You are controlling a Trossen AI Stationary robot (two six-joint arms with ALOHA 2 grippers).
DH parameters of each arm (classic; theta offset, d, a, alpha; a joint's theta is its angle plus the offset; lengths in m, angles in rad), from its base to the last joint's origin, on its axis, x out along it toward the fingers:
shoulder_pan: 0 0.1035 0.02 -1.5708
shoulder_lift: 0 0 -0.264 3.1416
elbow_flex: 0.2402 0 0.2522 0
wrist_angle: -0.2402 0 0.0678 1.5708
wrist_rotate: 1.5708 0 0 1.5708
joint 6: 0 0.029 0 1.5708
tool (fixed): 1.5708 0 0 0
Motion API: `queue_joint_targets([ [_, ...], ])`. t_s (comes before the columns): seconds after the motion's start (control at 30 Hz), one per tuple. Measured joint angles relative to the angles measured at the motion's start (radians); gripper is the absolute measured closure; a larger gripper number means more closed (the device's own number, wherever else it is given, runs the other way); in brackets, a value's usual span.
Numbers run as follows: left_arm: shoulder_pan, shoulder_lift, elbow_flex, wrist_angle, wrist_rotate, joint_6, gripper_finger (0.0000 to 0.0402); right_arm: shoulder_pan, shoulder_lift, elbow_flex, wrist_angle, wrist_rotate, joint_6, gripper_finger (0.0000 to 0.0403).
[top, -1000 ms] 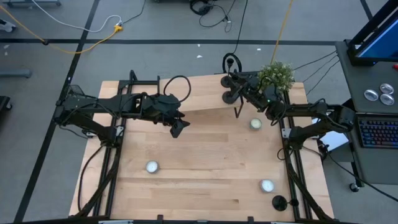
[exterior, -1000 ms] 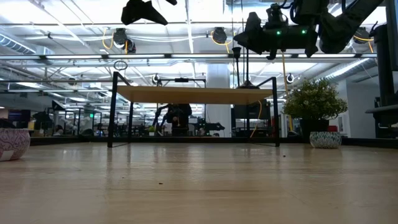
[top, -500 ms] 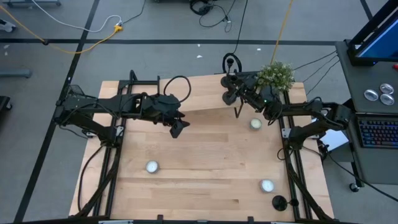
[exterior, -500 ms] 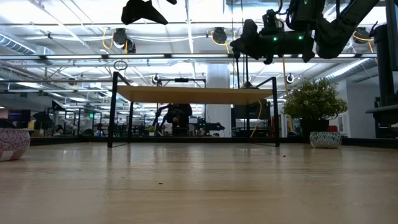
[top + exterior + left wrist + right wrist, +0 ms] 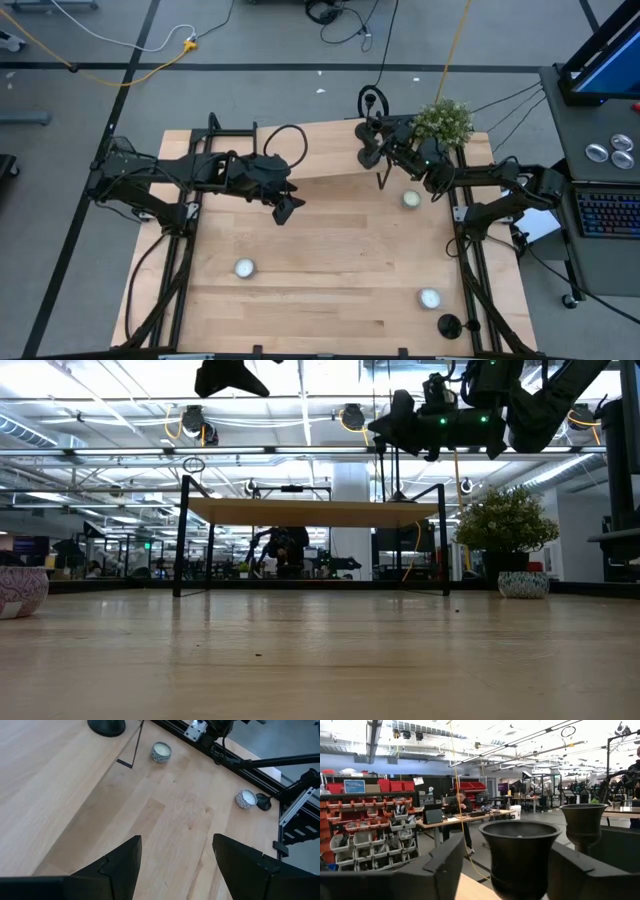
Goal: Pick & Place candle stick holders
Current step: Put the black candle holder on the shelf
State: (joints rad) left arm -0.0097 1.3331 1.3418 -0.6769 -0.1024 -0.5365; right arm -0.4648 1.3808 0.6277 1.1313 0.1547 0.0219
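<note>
**A:** Candle stick holders: where do you see them?

**B:** You have two on the raised wooden shelf [image 5: 320, 150] at the back of the table [image 5: 330, 240], near the plant [image 5: 443, 120]. In your right wrist view, one holder's cup [image 5: 520, 852] sits between the fingers and a second cup [image 5: 583, 822] stands just beside it. A third holder [image 5: 449, 325] stands at the table's front right corner, near a tealight [image 5: 429, 297].

**A:** And your grippers?

**B:** Your right gripper [image 5: 380, 150] is at the shelf, jaws spread either side of that cup, with a gap showing. Your left gripper [image 5: 285, 208] hovers over the table's middle, jaws wide and holding nothing.
</note>
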Motion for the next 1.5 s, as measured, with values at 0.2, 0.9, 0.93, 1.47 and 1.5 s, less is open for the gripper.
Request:
queue_joint_targets([
  [0.2, 0.0, 0.0, 0.0, 0.0, 0.0, 0.0, 0.0149, 0.002, 0.0, 0.0, -0.011, 0.0, 0.014, 0.012],
  [0.9, -0.002, 0.0, 0.0, 0.0, -0.001, 0.008, 0.0149, 0.068, -0.224, -0.001, -0.441, 0.11, -0.095, 0.0104],
  [0.93, -0.005, 0.0, 0.0, 0.0, -0.001, 0.009, 0.0149, 0.068, -0.232, -0.002, -0.465, 0.113, -0.095, 0.0104],
  [1.47, -0.08, 0.0, 0.0, 0.001, -0.054, 0.012, 0.0149, 0.208, -0.545, -0.002, -0.994, 0.135, 0.001, 0.0124],
  [1.5, -0.086, 0.0, 0.0, 0.001, -0.061, 0.012, 0.0149, 0.231, -0.57, -0.002, -1.031, 0.133, 0.013, 0.0126],
])
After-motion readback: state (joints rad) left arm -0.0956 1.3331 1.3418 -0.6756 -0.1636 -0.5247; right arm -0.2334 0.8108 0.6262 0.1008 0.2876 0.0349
